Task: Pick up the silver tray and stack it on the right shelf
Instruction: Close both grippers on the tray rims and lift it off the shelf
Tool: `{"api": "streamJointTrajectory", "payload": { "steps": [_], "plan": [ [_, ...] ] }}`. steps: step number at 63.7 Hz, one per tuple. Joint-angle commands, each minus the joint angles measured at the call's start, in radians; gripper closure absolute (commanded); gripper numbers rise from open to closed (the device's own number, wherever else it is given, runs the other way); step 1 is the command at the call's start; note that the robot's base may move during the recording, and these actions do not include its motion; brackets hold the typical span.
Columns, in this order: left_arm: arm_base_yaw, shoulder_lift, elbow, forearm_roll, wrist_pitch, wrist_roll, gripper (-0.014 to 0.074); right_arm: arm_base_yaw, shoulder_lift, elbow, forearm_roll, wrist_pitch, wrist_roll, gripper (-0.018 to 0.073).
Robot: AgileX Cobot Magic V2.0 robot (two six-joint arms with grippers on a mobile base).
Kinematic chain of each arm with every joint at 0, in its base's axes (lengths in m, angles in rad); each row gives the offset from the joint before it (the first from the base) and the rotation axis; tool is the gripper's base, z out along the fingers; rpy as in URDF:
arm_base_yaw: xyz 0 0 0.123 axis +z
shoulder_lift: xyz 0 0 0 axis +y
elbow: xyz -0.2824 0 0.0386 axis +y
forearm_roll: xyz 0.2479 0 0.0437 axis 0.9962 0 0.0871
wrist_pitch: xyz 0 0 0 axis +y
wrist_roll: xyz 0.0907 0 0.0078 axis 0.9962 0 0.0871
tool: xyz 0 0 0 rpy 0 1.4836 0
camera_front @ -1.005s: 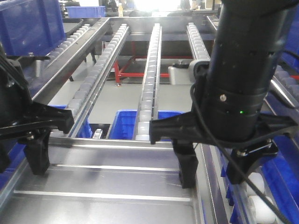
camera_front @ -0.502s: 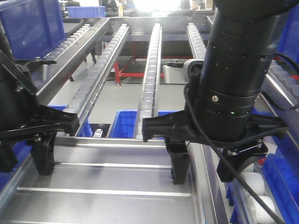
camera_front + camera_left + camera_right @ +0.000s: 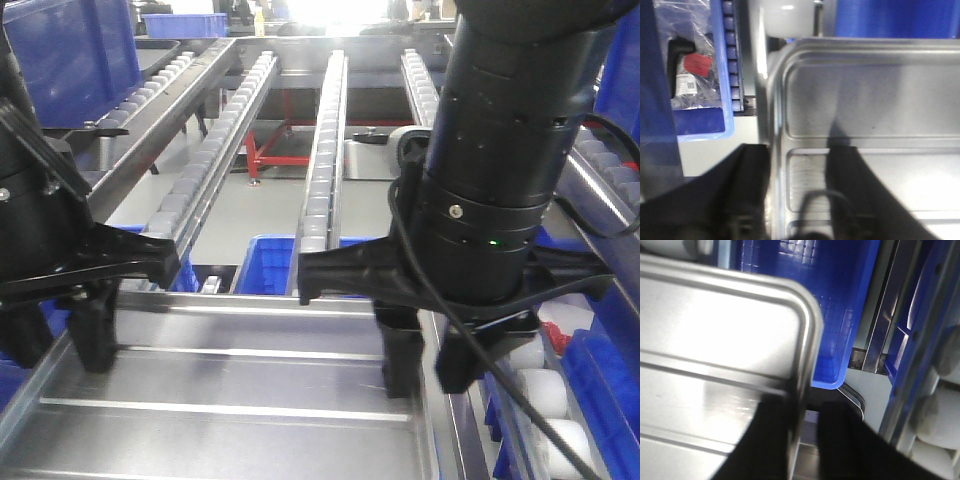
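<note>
Silver rectangular metal tray (image 3: 230, 400), ribbed floor: lies level, over near end of steel roller shelf (image 3: 318, 170); blue plastic bin (image 3: 262, 262) past its far edge. Left fingers (image 3: 92, 335): wide, straddling left rim. Right fingers (image 3: 402, 360): narrow about right rim; actual pinch cannot be told. Opposite-rim placement judged for balanced two-arm lift.

In front of you the right shelf (image 3: 325, 150) is a steel rack of long roller tracks (image 3: 215, 150) running away from the camera; grey floor (image 3: 260, 215) shows between the tracks, with red cross-braces (image 3: 262, 152) low towards the far end; a blue bin (image 3: 262, 265) sits below the tracks near you; the silver tray (image 3: 230, 400) spans the near end, ribs crosswise; you cannot tell whether it rests on the rack or hangs just above it.
</note>
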Motion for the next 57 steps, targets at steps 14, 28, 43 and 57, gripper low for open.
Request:
{"api": "streamJointTrajectory", "payload": {
  "steps": [14,28,43,57],
  "plan": [
    [0.000,-0.005,-0.005,0.014,-0.003,-0.007,0.0682,0.018,-0.035,-0.005,-0.009,-0.015,-0.001,0.0504],
    [0.000,-0.061,-0.010,0.020,0.002,-0.007,0.0696,0.017,-0.053,-0.052,-0.069,0.076,-0.001,0.0504],
    [-0.008,-0.186,-0.108,0.077,0.158,-0.007,0.0696,0.017,-0.158,-0.152,-0.128,0.143,-0.001,0.0504],
    [-0.013,-0.305,-0.244,0.072,0.212,-0.007,0.0696,0.018,-0.277,-0.262,-0.219,0.239,-0.001,0.0503]
  ]
}}
